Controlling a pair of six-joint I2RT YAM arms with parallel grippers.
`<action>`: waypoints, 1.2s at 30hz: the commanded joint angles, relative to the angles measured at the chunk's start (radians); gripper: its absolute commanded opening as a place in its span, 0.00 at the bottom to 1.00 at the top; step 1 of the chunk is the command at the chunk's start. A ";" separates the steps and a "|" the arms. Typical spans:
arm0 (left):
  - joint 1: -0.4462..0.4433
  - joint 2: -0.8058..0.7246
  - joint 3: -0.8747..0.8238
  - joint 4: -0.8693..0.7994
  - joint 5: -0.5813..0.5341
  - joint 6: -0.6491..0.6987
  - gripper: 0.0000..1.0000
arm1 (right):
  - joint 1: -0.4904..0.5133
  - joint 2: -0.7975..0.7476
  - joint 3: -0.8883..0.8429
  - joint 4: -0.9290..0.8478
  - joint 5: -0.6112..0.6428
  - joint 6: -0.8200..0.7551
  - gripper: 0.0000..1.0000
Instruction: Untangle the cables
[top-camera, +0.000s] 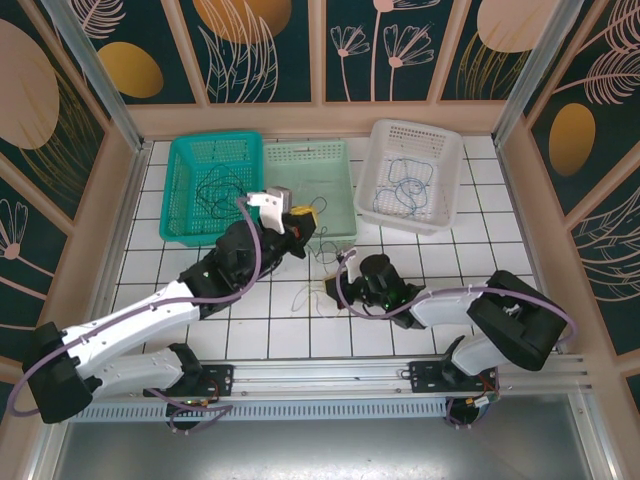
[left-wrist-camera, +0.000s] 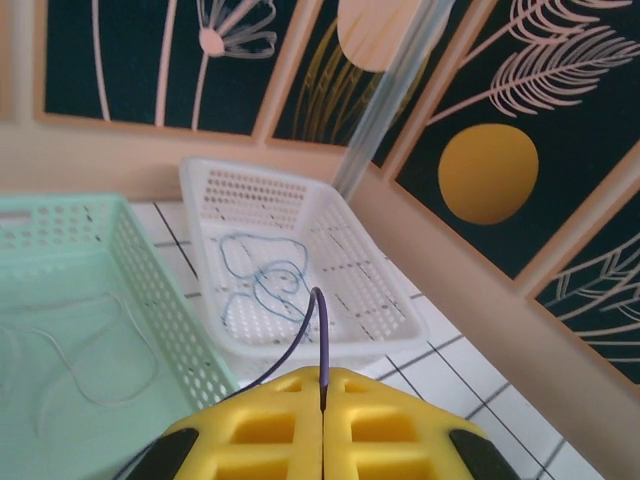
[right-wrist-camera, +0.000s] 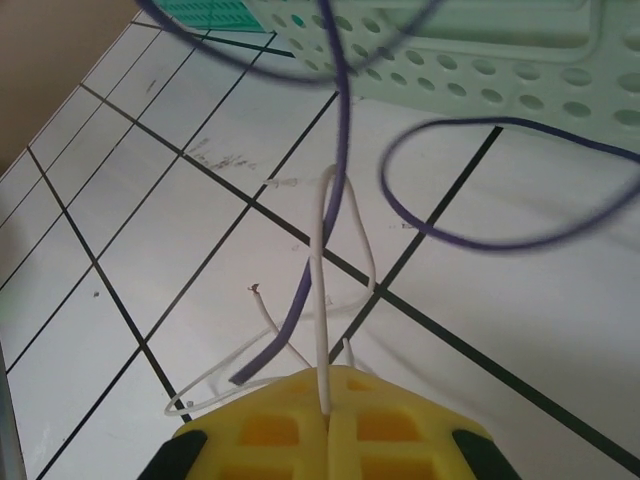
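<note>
the white tiled table (top-camera: 480, 255) carries three baskets along the top of the overhead view: teal basket (top-camera: 180, 195), mint basket (top-camera: 349, 195), white basket (top-camera: 448, 160). the left gripper (left-wrist-camera: 322, 405), at centre by the mint basket's lower edge, is pressed together on the purple cable (left-wrist-camera: 322, 330). the right gripper (right-wrist-camera: 328, 415), just lower right of it, pinches the white cable (right-wrist-camera: 322, 260), whose loop lies on the tiles ahead, with the purple strand crossing it. drawing the two grippers apart along that diagonal looks likely to separate them.
</note>
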 joint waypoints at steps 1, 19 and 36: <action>-0.005 -0.058 0.117 -0.065 -0.114 0.144 0.08 | 0.005 -0.041 -0.038 -0.018 0.025 0.004 0.00; 0.240 -0.073 0.202 -0.133 -0.329 0.370 0.08 | 0.000 -0.142 -0.067 -0.067 0.077 0.019 0.00; 0.716 0.185 0.148 -0.096 0.043 0.139 0.11 | 0.001 -0.204 -0.075 -0.096 0.086 0.032 0.00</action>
